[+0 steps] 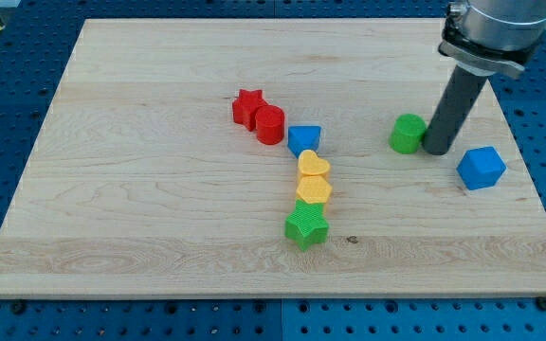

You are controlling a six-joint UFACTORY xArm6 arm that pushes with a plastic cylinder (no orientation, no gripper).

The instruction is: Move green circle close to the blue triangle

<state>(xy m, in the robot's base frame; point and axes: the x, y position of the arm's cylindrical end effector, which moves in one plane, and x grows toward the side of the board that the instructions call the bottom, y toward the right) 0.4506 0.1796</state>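
Green circle touching my tip; blue triangle left.

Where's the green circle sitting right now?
The green circle is in the view's upper right, immediately left of my tip, with the blue triangle further left.

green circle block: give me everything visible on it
The green circle is a short, upright cylinder of matte green, plastic-looking material, standing flat on the wooden board in the view's upper right. My tip sits right against its right side, touching or nearly so. No block touches it; the blue triangle lies well off to its left.
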